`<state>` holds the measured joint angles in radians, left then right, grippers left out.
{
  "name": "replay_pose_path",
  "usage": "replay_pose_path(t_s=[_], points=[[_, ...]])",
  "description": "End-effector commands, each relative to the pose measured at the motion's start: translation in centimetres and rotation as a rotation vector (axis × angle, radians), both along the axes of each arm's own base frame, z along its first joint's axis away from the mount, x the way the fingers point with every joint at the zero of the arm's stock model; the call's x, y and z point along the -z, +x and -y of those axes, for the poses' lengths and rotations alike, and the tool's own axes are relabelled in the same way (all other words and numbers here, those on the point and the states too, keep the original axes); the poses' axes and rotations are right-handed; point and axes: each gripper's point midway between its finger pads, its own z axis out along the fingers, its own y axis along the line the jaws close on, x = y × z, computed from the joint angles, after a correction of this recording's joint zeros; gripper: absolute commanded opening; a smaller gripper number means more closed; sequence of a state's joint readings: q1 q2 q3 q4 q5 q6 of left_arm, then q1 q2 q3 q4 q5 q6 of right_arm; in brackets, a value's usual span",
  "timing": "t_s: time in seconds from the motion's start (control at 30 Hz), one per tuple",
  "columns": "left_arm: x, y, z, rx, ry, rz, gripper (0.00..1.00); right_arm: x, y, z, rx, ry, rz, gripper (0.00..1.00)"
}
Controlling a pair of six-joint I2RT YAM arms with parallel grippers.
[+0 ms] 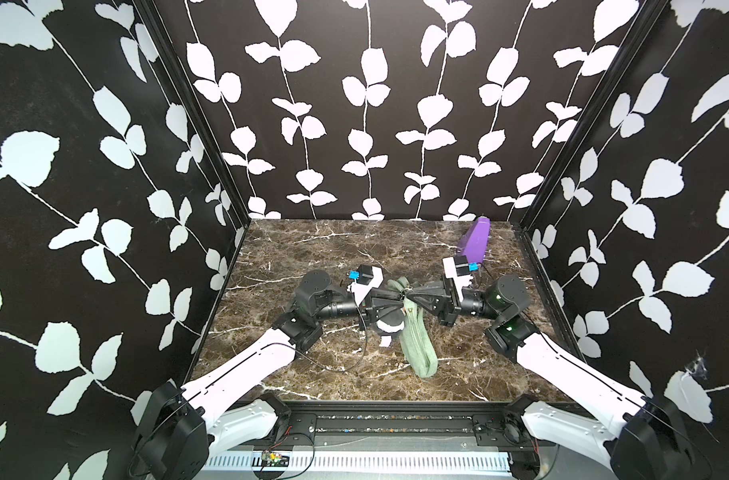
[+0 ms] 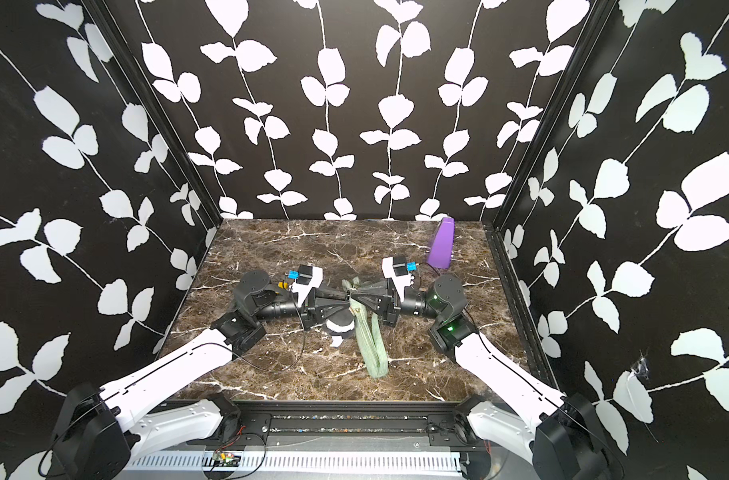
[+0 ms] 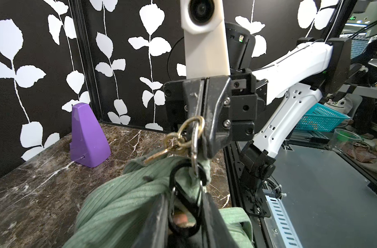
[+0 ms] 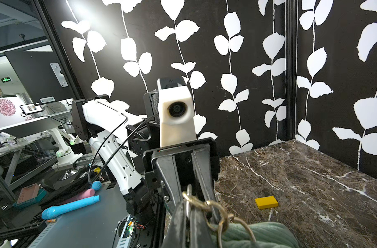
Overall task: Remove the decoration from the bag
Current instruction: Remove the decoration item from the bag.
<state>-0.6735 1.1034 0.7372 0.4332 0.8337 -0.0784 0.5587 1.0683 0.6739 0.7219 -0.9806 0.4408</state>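
Dark brown marble-look counter [image 1: 312, 249], white veining, walled on three sides. On it: purple wedge [image 1: 473, 239] upright in the far right corner, well apart from the rest; small yellow block [image 4: 266, 202] flat toward the left side; sage-green bag [image 1: 416, 345] running near-to-far at centre, its near end down on the surface. Black-and-white decoration [image 1: 389, 326] lies touching the bag's left edge, with a white tag [image 1: 385, 341] just beside it.
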Motion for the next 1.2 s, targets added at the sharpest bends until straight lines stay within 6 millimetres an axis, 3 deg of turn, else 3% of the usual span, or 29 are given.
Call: replay_pose_path(t_s=[0.0, 0.3, 0.93, 1.03, 1.17], points=[[-2.22, -0.46, 0.07, 0.018, -0.045, 0.045, 0.18, -1.5, -1.38, 0.26, -0.03, 0.037, 0.077, 0.0], [-2.64, -0.59, -0.06, 0.017, -0.053, 0.051, 0.0, -1.71, -1.83, 0.46, -0.037, 0.041, 0.088, 0.0], [-2.62, -0.36, -0.28, -0.011, -0.036, 0.057, 0.0, -1.88, -2.11, 0.63, -0.034, 0.038, 0.101, 0.0], [-2.55, -0.34, -0.23, -0.01, -0.034, 0.056, 0.0, -2.02, -2.19, 0.71, -0.033, 0.039, 0.106, 0.0], [-2.42, -0.66, -0.17, 0.01, -0.027, 0.058, 0.2, -1.8, -2.19, 0.68, -0.034, 0.033, 0.108, 0.0]])
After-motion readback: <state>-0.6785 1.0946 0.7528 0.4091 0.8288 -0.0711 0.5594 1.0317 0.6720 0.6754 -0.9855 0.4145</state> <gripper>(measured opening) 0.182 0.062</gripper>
